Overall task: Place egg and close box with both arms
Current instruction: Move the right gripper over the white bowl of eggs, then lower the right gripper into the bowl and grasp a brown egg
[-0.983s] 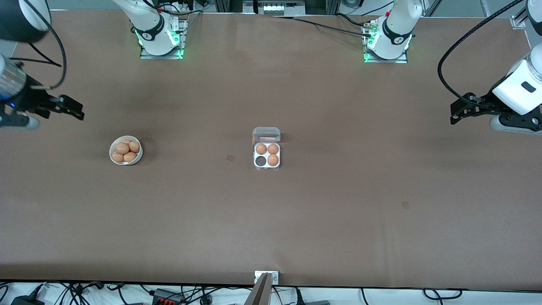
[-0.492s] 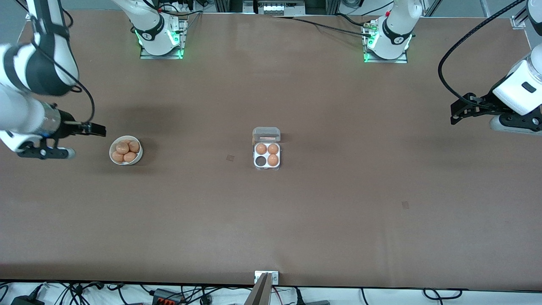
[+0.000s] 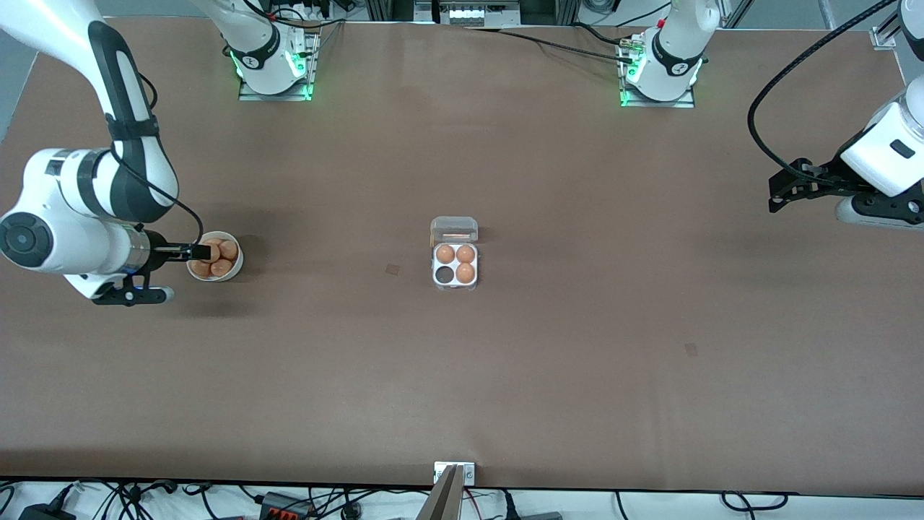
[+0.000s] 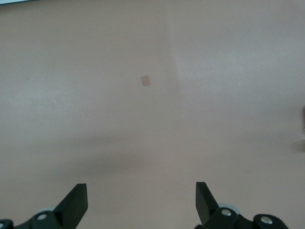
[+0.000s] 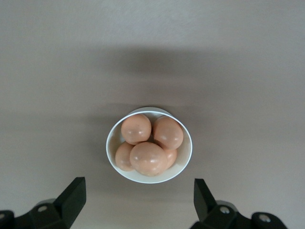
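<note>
The box (image 3: 455,283) is a small white four-cell tray at the table's middle, with its clear lid (image 3: 454,230) standing open. It holds three brown eggs (image 3: 465,272) and one empty dark cell (image 3: 445,275). A round white bowl (image 3: 230,274) toward the right arm's end holds several brown eggs (image 3: 224,250). My right gripper (image 3: 200,251) is open and empty over the bowl's edge. In the right wrist view the bowl (image 5: 157,179) and its eggs (image 5: 148,158) lie just ahead of the open right gripper (image 5: 138,200). My left gripper (image 3: 783,193) waits open and empty at the left arm's end.
The left wrist view shows the open left gripper (image 4: 141,202) over bare brown table with a small tape patch (image 4: 145,81). Small tape patches (image 3: 392,269) mark the table beside the box. Both arm bases (image 3: 274,65) stand along the table's edge farthest from the front camera.
My right arm has swung in from the table's end and lowered, bringing its gripper over the bowl of eggs. The left arm has not moved.
</note>
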